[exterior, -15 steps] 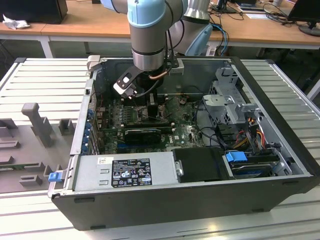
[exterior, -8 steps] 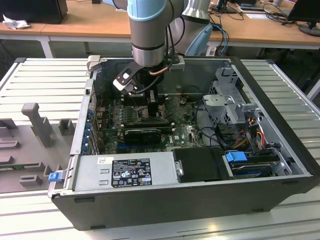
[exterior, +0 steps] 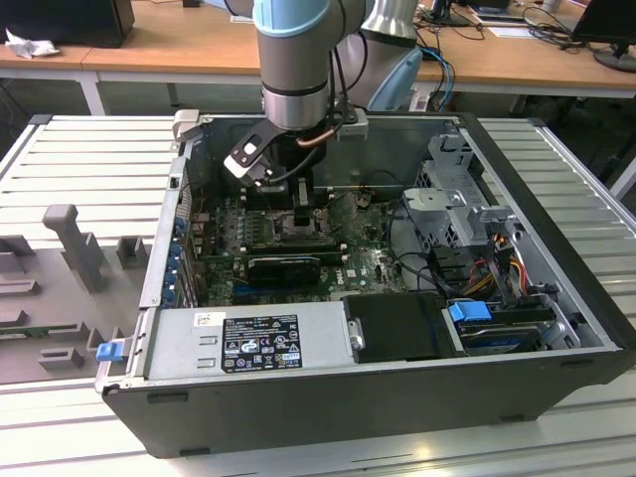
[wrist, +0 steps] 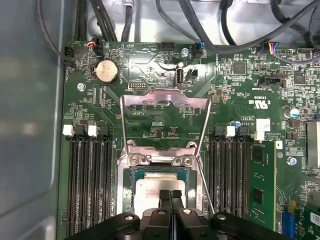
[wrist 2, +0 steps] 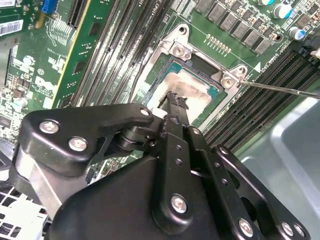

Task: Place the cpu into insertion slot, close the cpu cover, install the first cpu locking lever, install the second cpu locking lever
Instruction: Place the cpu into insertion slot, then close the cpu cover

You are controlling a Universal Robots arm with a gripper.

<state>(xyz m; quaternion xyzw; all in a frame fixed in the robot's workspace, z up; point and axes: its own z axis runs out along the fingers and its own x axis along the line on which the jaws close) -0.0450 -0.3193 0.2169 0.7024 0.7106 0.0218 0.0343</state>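
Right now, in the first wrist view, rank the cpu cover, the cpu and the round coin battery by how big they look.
1. cpu cover, flipped open: largest.
2. cpu, though the claw hides part of it.
3. coin battery: smallest.

You see the cpu (wrist: pixel 158 186) as a pale metal plate, matt with a soft sheen. The cpu cover (wrist: pixel 165 97) and the rim of the insertion slot (wrist: pixel 131 160) are bright bare metal. The gripper (wrist: pixel 170 195) is matt black, and its screws (wrist 2: pixel 179 203) are shiny metal. The circuit board (wrist: pixel 150 127) is smooth green lacquer. The case wall (exterior: pixel 397 397) is dull, dark grey and smooth.
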